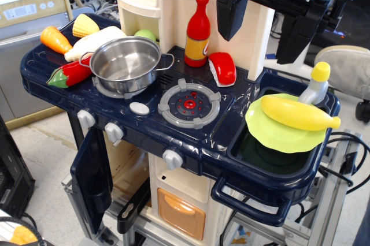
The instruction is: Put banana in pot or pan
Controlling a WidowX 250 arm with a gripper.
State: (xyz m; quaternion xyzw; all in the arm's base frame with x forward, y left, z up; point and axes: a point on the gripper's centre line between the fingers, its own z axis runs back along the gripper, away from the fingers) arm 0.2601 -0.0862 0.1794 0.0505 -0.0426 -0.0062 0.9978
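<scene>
The banana (299, 113) lies on its side across a lime green plate (272, 133) that sits tilted over the sink well at the right edge of the tabletop (231, 104), its tapered tip poking past the plate's rim toward the right front corner. Just behind it, touching or nearly so, stands a grey squeeze bottle (315, 87) with a yellow cap. The pot (126, 64) rests on the left burner, well apart from the banana, empty and open, with a wire loop handle pointing right. Between them are the second burner (189, 104), a red bottle (198, 29) and a red-and-white toy piece (223, 68) along the back edge; a carrot (55, 39), corn piece (85, 25), white vegetable (92, 43) and red pepper (70, 74) crowd the back left corner beside the pot. The claw (266, 23) hangs high over the back edge, its two dark fingers spread wide and holding nothing. The task looks unstarted. The likely trouble is the perch: the plate seems loosely balanced over the sink, so a push downward could tip it and drop the banana into the well. The glossy, rounded banana may also slip from a pinch taken off-centre, and a careless descent could knock the squeeze bottle over.
</scene>
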